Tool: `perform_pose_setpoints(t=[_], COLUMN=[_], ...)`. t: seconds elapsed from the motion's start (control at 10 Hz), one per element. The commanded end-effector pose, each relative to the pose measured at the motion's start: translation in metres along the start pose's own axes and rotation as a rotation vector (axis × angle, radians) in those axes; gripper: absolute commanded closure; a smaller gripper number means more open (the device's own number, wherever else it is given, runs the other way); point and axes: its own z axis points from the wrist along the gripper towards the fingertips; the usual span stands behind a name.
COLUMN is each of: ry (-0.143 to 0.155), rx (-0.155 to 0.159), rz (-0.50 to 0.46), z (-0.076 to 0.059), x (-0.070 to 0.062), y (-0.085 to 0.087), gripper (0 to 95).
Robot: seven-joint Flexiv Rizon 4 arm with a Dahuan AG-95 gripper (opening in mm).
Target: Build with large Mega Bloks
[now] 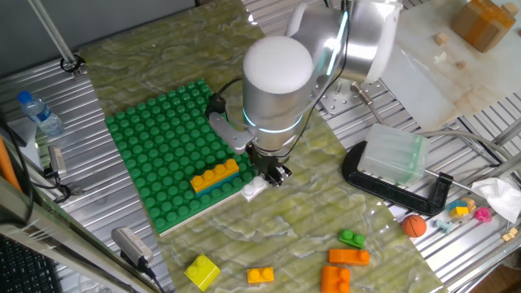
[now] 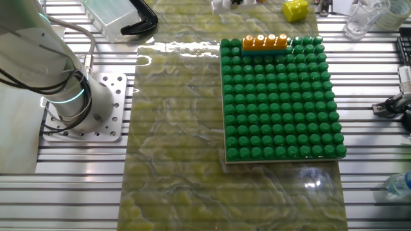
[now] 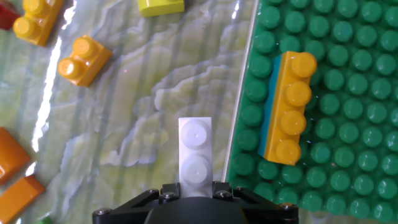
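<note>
A white brick [image 3: 195,151] is held in the air above the marbled mat just off the edge of the green baseplate [image 3: 348,180]. My gripper [image 3: 195,186] is shut on the brick's near end, a finger against each side. In one fixed view the gripper [image 1: 275,174] hangs at the baseplate's [image 1: 155,146] edge, the white brick [image 1: 254,190] poking out beneath it. A yellow-orange four-stud brick [image 3: 291,109] sits on a teal brick [image 3: 270,106] on the baseplate. Loose bricks lie further off: yellow [image 1: 202,271], yellow-orange [image 1: 260,275], orange [image 1: 348,256] and green [image 1: 352,238].
A clear plastic box [image 1: 395,155] rests on a black clamp [image 1: 391,187] to the right, with a small orange ball [image 1: 414,225] near it. A water bottle [image 1: 39,114] stands at the far left. The arm's base [image 2: 80,106] is bolted beside the mat.
</note>
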Motion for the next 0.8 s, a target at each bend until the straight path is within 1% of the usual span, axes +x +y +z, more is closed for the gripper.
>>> perform_pose_setpoints(t=[0.1, 0.2, 0.3, 0.4, 0.5, 0.6, 0.7, 0.8], ry=[-0.051, -0.049, -0.042, -0.038, -0.039, -0.039, -0.031, -0.026], rx=[0.035, 0.043, 0.054, 0.056, 0.056, 0.056, 0.049, 0.048], rz=[0.036, 0.046, 0.057, 0.061, 0.082, 0.099, 0.093, 0.088], z=[0.0, -0.004, -0.013, -0.018, -0.027, -0.03, -0.034, -0.035], x=[0.001, -0.003, -0.015, -0.023, -0.047, -0.056, -0.066, -0.073], y=[-0.001, -0.003, -0.009, -0.013, -0.03, -0.041, -0.053, -0.065], gripper=[95.0, 95.0, 95.0, 95.0, 95.0, 95.0, 95.0, 95.0])
